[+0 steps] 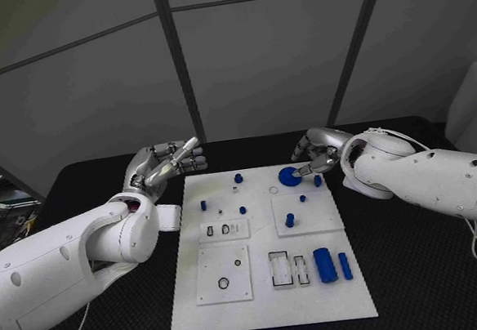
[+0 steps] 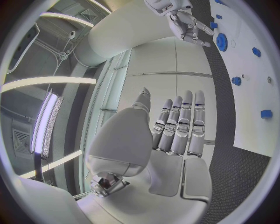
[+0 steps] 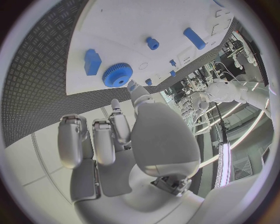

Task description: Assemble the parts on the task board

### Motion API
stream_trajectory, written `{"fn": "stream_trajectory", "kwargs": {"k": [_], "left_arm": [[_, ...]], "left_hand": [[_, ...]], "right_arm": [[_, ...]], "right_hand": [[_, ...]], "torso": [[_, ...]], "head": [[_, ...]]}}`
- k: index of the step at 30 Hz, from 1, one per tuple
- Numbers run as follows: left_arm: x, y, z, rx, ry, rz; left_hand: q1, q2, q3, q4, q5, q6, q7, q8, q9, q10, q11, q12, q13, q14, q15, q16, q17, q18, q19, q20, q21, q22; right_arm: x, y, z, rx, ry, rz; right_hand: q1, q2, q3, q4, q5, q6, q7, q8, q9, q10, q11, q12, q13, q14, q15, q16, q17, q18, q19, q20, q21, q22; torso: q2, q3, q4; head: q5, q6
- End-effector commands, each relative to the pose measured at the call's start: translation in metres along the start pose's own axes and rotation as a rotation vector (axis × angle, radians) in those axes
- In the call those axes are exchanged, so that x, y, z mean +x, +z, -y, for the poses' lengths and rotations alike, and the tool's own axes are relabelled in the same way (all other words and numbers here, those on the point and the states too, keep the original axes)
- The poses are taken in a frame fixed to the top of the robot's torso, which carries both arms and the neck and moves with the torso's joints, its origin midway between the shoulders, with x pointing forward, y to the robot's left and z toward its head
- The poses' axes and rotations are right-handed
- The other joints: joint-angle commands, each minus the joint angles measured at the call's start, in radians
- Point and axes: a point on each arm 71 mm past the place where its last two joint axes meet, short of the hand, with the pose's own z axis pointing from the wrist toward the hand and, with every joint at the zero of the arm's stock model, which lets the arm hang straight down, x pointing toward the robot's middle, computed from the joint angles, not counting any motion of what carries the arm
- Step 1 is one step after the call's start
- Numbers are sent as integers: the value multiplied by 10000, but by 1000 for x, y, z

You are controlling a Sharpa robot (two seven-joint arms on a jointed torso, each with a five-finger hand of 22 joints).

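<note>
At board's far edge | blue gear (image 1: 290, 176) just beside right hand (image 1: 315, 155) fingers (image 3: 119, 126), contact unclear | left hand (image 1: 165, 165) fingers extended, holding nothing.

Matt white task board (image 1: 268, 293); textured black table (image 1: 430, 271).
</note>
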Motion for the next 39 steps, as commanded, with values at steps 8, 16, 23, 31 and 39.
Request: {"fn": "stream_trajectory", "kwargs": {"k": [8, 16, 23, 31, 39], "left_arm": [[2, 1, 1, 69, -39, -159], [2, 1, 1, 65, -34, -150], [2, 1, 1, 61, -35, -151], [2, 1, 1, 56, -38, -158], [2, 2, 1, 53, -39, -159]], "left_hand": [[49, 46, 4, -38, -14, 13, 32, -46, -11, -9, 64, -58, -7, 6, 15, -42, 17, 26, -43, 24, 34, 3], [58, 54, 3, -50, -14, 19, 28, -50, -9, -5, 60, -62, -6, 12, 13, -48, 24, 28, -44, 25, 38, 4], [58, 54, 3, -50, -14, 19, 28, -50, -9, -5, 60, -62, -6, 12, 13, -48, 24, 28, -44, 25, 38, 4], [58, 54, 3, -50, -14, 19, 28, -50, -9, -5, 60, -62, -6, 12, 13, -48, 24, 28, -44, 25, 38, 4], [58, 54, 3, -50, -14, 19, 28, -50, -9, -5, 60, -62, -6, 12, 13, -48, 24, 28, -44, 25, 38, 4]], "right_arm": [[8, 8, -6, 94, -310, -742], [10, 10, -5, 198, -345, -891], [12, 12, -6, 230, -362, -1010], [14, 15, -7, 270, -392, -1113], [16, 18, -9, 257, -534, -1080]], "right_hand": [[73, 61, -123, 40, 39, -113, 51, 125, -13, 286, 44, 549, 880, 936, 101, 127, 2196, -148, 158, 26, 110, 1340], [78, 86, -134, 49, 36, -147, 63, 124, -20, 311, 57, 609, 948, 942, 113, 141, 2231, -154, 176, 35, 121, 1366], [139, 158, -114, 30, 34, -148, 73, 151, -17, 377, 69, 733, 1086, 945, 127, 148, 2248, -156, 184, 50, 127, 1380], [210, 246, -74, -2, 20, -134, 79, 182, -15, 390, 76, 778, 1140, 948, 136, 155, 2265, -159, 191, 61, 132, 1394], [261, 353, -23, -28, -15, -58, 75, 245, -3, 466, 75, 900, 1276, 950, 140, 161, 2280, -166, 215, 69, 146, 1428]], "torso": [[-10, 6, -8], [0, 14, -9], [-3, 25, -12], [-1, 28, -10], [1, 31, -10]], "head": [[-28, -38], [-34, -57], [-21, -79], [-26, -97], [-9, -118]]}}
